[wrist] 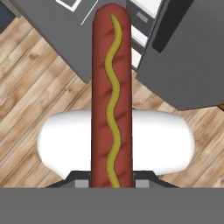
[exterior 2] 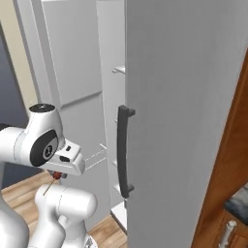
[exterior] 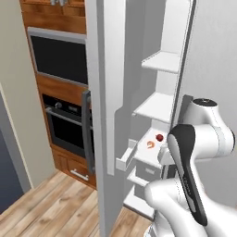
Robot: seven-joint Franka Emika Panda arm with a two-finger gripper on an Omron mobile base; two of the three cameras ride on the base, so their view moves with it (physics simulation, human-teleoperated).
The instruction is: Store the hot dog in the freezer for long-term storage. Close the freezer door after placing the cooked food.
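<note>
The hot dog (wrist: 111,96), reddish-brown with a wavy mustard line, runs straight up the hand view, and my gripper (wrist: 111,183) is shut on its lower end. In the right base view the gripper (exterior 2: 56,175) hangs below the wrist at the left, holding the hot dog (exterior 2: 56,175) low, short of the fridge. The freezer door (exterior: 109,92) stands wide open, white inner side toward me, dark handle (exterior: 86,132) on its far face. Inside the freezer (exterior: 159,60) white shelves and drawers show.
Small red and orange bits (exterior: 155,141) lie on a middle freezer shelf. The plain right door (exterior 2: 184,97) is closed, with a dark bar handle (exterior 2: 123,150). A wall oven (exterior: 65,120) in wood cabinets stands left of the open door. Wood floor (wrist: 39,65) lies below.
</note>
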